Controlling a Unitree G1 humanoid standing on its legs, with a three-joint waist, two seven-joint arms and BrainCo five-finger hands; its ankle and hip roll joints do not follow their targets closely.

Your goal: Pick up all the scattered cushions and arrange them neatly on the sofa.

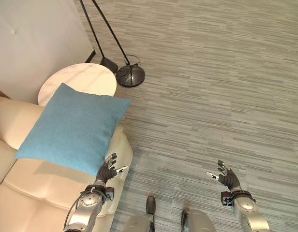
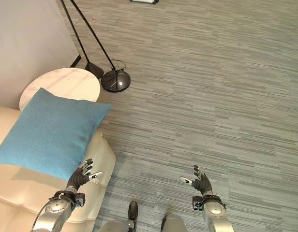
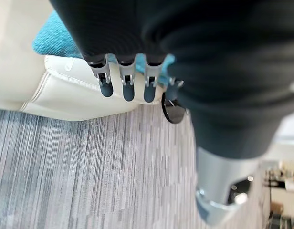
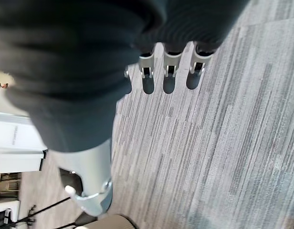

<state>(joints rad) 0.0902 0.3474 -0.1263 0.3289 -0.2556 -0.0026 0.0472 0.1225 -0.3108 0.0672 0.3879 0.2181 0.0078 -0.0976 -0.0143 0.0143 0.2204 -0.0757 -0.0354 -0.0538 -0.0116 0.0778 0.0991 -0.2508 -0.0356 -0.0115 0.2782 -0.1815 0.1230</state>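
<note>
Cushion: blue cushion (image 1: 74,128) looks soft, light; I'd pinch its corner.
Hands: left hand (image 1: 109,170), right hand (image 1: 224,177) both spread, empty.

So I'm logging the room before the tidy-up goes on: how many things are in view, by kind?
Cushions: 1, the blue cushion on the sofa
Sofas: 1, the cream sofa
Tables: 1, the round white side table
Floor lamps: 1, the black floor lamp
Total: 4
</note>
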